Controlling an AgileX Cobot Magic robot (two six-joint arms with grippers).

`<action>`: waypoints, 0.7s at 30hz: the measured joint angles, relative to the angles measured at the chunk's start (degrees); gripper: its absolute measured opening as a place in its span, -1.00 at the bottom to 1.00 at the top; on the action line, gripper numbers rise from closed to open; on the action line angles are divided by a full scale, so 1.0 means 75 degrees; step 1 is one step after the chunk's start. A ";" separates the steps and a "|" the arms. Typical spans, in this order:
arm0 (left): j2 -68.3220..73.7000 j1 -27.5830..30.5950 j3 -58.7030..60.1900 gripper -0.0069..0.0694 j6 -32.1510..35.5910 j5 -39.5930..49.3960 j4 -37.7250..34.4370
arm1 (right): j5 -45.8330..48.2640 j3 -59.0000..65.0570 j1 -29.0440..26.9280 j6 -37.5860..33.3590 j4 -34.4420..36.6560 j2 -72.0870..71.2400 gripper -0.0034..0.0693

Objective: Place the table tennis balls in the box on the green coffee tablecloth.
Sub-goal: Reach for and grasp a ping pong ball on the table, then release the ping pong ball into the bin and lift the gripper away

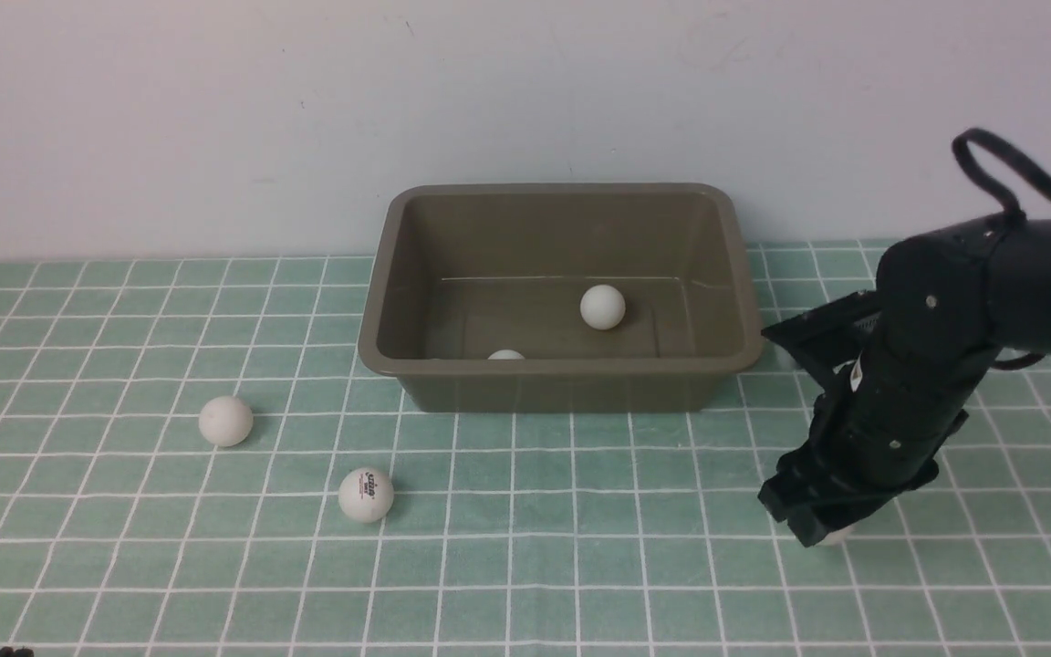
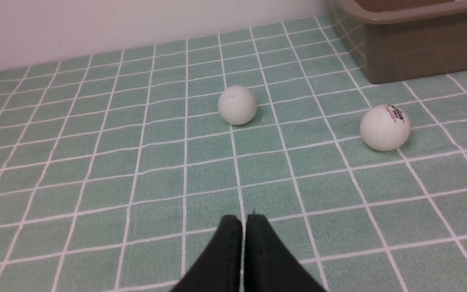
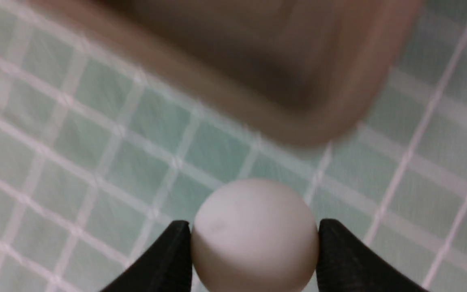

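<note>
Right of the box [image 1: 562, 368], low over the cloth [image 1: 580, 566], pinches a white ball [image 3: 254, 239] with the right pincer [image 1: 819, 529], one black finger on either side. Cannot tell resting on the cloth from hanging just above it. Holds the left pincer [image 2: 243, 222] pressed together and empty, tips close above the cloth, pointing toward two loose balls. Has those two lying well apart, left of the box and nearer than it: a bare ball [image 1: 225, 421] farther left, a logo ball [image 1: 366, 495] nearer the camera. Has two more inside the box: a far ball [image 1: 602, 307] on the bottom toward the right, a rim ball [image 1: 505, 355] half hidden behind the near wall.
</note>
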 joint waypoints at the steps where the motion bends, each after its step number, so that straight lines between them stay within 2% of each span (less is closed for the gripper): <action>1: 0.0000 0.0000 0.0000 -0.83 0.0000 0.0000 0.0000 | -0.0137 -0.0235 0.0000 -0.0091 0.0086 0.0061 0.09; 7: 0.0000 0.0000 0.0000 -0.83 0.0000 0.0000 0.0000 | -0.0277 -0.1759 0.0000 -0.0261 0.0199 0.1185 0.09; 17: 0.0000 0.0000 0.0000 -0.83 0.0000 0.0000 0.0000 | 0.0777 -0.4595 0.0000 -0.0576 0.0514 0.3766 0.09; 21: 0.0000 0.0000 0.0000 -0.83 0.0000 0.0007 0.0000 | 0.0935 -0.5113 0.0000 -0.0626 0.0514 0.4153 0.21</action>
